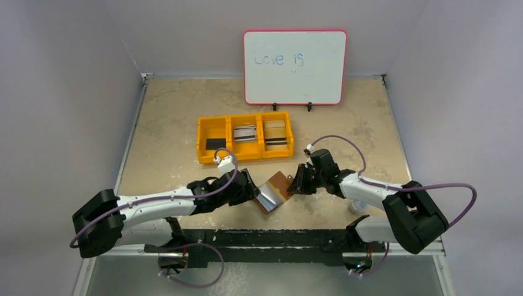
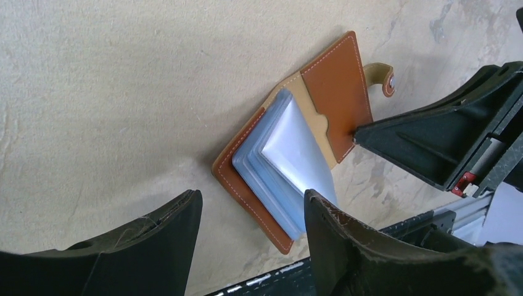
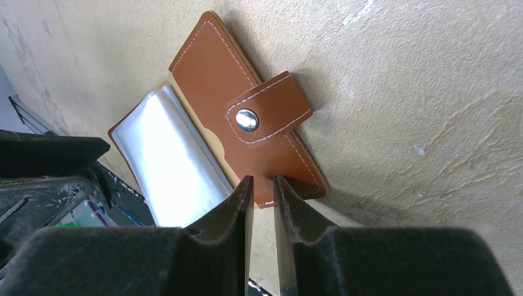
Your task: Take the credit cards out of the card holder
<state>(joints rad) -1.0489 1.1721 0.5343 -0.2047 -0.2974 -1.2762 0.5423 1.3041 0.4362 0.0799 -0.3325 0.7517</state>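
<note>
The card holder [image 1: 275,190] is a brown leather wallet lying open on the table between my two grippers. Its pale clear sleeves [image 2: 290,157] fan upward; glare hides what they hold. My left gripper [image 2: 253,194] is open, with one fingertip [image 2: 314,200] above the sleeves' near edge and nothing between its fingers. My right gripper [image 3: 263,180] has its jaws nearly together, their tips on the corner of the brown cover [image 3: 216,68] beside the snap tab [image 3: 268,114]. Credit cards [image 1: 245,133] lie in the yellow bin.
The yellow three-compartment bin [image 1: 201,140] stands behind the wallet, holding a black card [image 1: 214,143], grey cards and beige striped cards [image 1: 276,134]. A whiteboard [image 1: 295,66] stands at the back. The table's dark front rail [image 2: 259,280] runs just below the wallet.
</note>
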